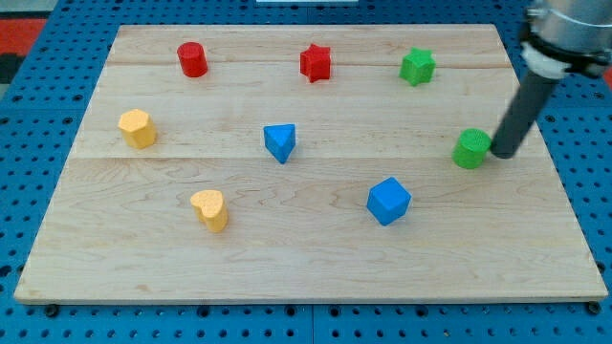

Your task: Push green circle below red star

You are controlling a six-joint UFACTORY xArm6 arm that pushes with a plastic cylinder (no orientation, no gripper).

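Note:
The green circle [469, 149] sits on the wooden board near the view's right. My tip [502, 153] is right beside it on its right side, touching or nearly touching it. The red star [315, 63] stands near the view's top, at the middle, well to the upper left of the green circle.
A green star [417, 67] is at the top right, a red cylinder [192, 59] at the top left. A blue triangle [279, 142] is in the middle, a blue cube [388, 201] at lower right. A yellow hexagon [137, 128] and a yellow heart [209, 209] are on the left.

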